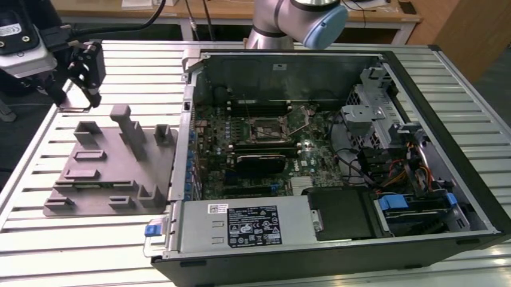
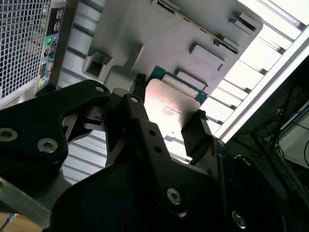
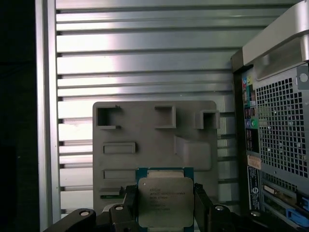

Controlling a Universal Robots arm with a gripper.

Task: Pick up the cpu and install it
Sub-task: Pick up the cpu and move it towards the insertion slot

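Note:
In both wrist views the cpu, a square chip with a silver top and a green edge, sits between my black fingers. One finger presses on each side of it. My gripper is shut on it. In the exterior view the gripper hangs at the far left, above the far end of the grey fixture plate. The square socket lies on the motherboard inside the open computer case.
The case lies on its side on a slatted metal table, with its rear grille close to the fixture plate. Upright posts rise from the plate. A black heatsink, the power supply and cables crowd the case.

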